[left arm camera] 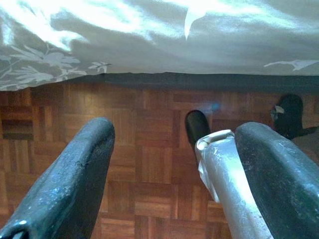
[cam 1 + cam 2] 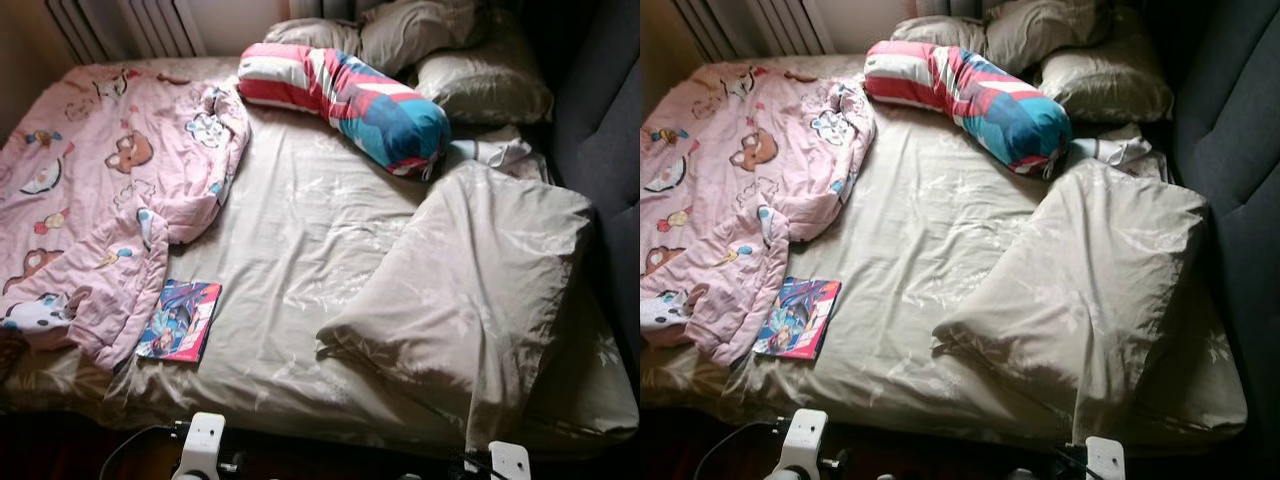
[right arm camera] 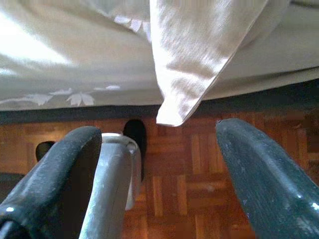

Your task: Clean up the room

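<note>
An unmade bed (image 2: 300, 250) with a pink blanket (image 2: 90, 190) at nine o'clock, a book (image 2: 180, 320) at seven, and a striped bolster (image 2: 345, 100) at twelve. The left gripper (image 1: 169, 174) and right gripper (image 3: 159, 174) hang over the wooden floor (image 1: 149, 164), jaws spread.

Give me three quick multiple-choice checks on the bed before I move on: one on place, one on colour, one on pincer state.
1. Where does the comic book lie?
A. By the pink blanket's lower corner, near the bed's foot edge
B. On the striped bolster
C. On the floor

2. What colour is the large loose pillow?
A. Pink
B. Beige
C. Dark blue

3. How do the left pincer and right pincer stand?
A. Both shut on bedding
B. Left holds the book
C. Both open, holding nothing, over the wooden floor

Answers: A, the book rests on the sheet beside the blanket; B, it matches the sheet; C, both wrist views show spread fingers.
</note>
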Controlling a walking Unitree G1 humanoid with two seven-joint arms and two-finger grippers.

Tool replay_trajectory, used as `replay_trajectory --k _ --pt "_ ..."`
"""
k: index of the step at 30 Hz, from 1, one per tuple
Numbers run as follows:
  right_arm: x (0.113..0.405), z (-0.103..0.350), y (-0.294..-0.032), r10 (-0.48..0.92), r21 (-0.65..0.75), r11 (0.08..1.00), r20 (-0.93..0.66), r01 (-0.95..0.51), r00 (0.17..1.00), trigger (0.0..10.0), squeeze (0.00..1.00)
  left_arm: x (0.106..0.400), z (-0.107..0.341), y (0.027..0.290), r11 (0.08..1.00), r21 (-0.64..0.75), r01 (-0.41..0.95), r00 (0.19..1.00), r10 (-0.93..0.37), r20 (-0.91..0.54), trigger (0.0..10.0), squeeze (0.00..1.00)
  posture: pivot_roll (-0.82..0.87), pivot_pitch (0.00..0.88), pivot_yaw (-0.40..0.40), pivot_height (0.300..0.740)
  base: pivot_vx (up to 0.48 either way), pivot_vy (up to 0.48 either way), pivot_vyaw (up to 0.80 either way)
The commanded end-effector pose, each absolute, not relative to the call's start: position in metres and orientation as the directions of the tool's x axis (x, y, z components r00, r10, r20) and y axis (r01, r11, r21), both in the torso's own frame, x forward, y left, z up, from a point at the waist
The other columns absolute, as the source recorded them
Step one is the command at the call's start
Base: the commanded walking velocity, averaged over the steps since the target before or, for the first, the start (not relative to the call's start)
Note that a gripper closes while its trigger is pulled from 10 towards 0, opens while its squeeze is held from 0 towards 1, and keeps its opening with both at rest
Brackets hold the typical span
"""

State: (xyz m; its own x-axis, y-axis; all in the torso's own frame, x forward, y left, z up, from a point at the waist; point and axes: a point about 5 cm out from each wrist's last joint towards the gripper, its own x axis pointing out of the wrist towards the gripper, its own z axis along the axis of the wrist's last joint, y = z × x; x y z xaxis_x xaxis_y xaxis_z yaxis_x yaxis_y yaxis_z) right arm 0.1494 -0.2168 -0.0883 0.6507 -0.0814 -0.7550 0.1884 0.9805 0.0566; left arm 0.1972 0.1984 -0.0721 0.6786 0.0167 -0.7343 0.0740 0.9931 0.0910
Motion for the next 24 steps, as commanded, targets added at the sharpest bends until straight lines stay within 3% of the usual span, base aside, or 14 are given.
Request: replay_trajectory --k 1,24 --pt "0.1408 -0.0918 -0.2151 -0.083 0.066 0.976 -0.767 0.207 0.637 10.0 0.0 0.188 -0.0765 0.2028 0.995 0.089 0.05 0.656 0.035 -0.754 10.0 0.0 -0.04 0.187 0.067 0.74 0.0 0.0 0.0" --pt "0.1379 -0.091 -0.2177 -0.084 0.068 0.977 -0.751 0.203 0.655 10.0 0.0 0.1791 -0.0809 0.2004 0.996 0.08 0.048 0.646 0.03 -0.763 10.0 0.0 -0.04 0.138 0.059 0.74 0.0 0.0 0.0"
